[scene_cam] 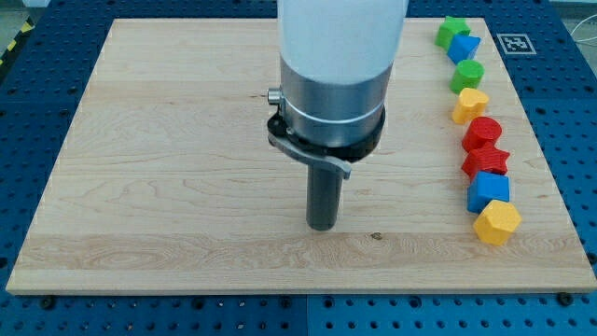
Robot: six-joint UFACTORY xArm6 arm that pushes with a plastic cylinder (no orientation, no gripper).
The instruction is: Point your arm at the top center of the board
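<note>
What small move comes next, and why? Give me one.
Probably slide my tip toward the view's top, along the board's middle. It sits below the board's centre now, well short of the top edge. All the blocks stand in a column at the view's right, so that path looks free.

Eight blocks are being counted on one wooden board (168, 140): two green (452, 30) (467, 76), two blue (464, 47) (488, 190), two red (482, 133) (486, 161), two yellow (469, 105) (496, 222). One rod with my tip (323, 225) is being seen.
</note>
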